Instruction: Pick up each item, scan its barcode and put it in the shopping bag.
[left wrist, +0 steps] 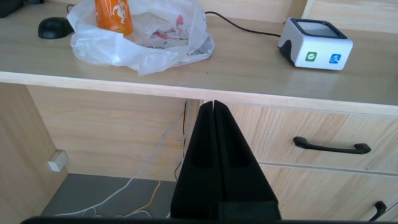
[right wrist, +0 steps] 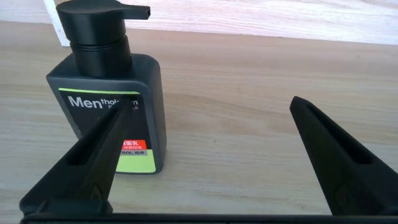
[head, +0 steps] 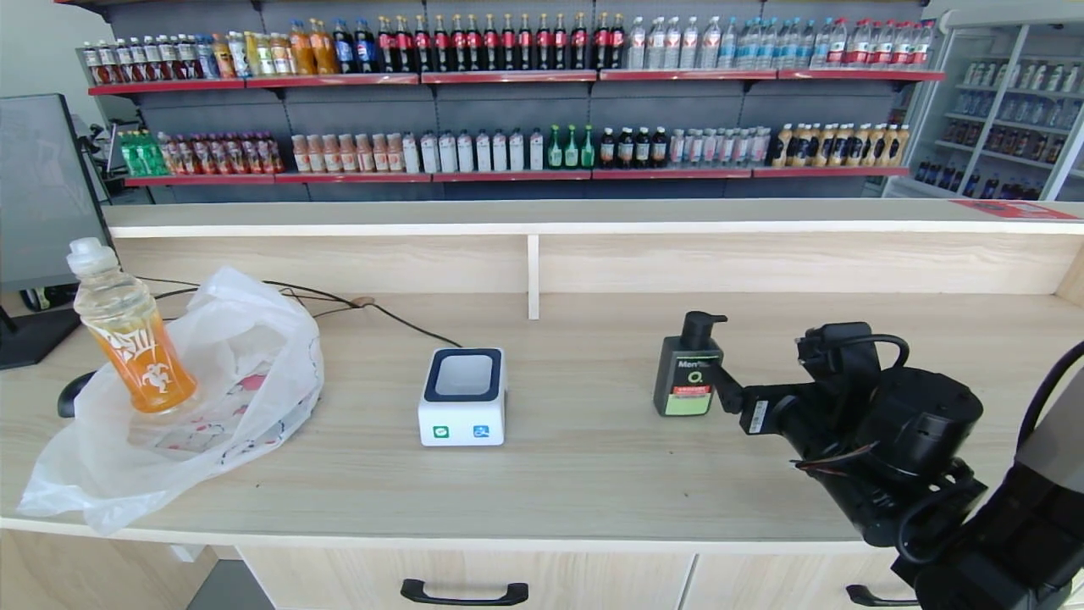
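On the wooden counter [head: 593, 474], the pump bottle [head: 686, 373] could be toppled if the spread-open right gripper [right wrist: 208, 107] is closed off-centre.

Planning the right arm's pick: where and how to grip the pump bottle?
Take the pump bottle by its boxy body below the pump head, from the robot's right, where the open right gripper sits. It stands upright, with straight sides for the jaws; the head is narrow.

Drink shelves [head: 508, 78] behind counter [head: 593, 474]; black mouse [head: 72, 394] near monitor [head: 42, 195].
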Tool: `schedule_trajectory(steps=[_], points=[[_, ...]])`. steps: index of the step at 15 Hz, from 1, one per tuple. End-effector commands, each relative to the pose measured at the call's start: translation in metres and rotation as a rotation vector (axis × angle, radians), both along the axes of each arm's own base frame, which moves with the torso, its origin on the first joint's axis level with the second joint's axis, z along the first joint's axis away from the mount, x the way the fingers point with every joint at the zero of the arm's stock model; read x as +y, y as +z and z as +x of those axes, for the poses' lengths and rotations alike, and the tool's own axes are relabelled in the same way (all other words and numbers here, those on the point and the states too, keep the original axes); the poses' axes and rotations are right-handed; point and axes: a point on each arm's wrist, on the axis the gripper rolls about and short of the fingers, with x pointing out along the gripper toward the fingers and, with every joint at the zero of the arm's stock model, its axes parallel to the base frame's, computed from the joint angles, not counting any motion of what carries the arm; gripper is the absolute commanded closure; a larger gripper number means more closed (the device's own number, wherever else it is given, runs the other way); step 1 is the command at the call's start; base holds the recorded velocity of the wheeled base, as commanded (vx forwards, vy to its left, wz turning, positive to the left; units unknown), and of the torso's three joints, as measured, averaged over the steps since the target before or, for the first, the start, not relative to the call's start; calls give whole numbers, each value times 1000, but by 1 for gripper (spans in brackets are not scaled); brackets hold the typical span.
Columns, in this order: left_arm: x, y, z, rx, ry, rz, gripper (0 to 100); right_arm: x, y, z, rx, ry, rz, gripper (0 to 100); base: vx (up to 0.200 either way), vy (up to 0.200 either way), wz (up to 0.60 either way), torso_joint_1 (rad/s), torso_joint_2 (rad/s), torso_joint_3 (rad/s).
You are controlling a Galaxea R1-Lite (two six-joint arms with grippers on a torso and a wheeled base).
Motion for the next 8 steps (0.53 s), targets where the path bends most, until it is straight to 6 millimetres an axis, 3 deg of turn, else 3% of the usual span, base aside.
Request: schedule_trajectory(steps=[1, 8], points=[[0, 0, 0, -1, 0, 0, 100, -2, -2, 3, 4, -9, -2, 0, 0, 0, 0, 0, 0, 0], [0, 0, 0, 0, 0, 0, 100, -1, -10, 15, 12, -22, -6, 0, 0, 0, 0, 0, 0, 0]])
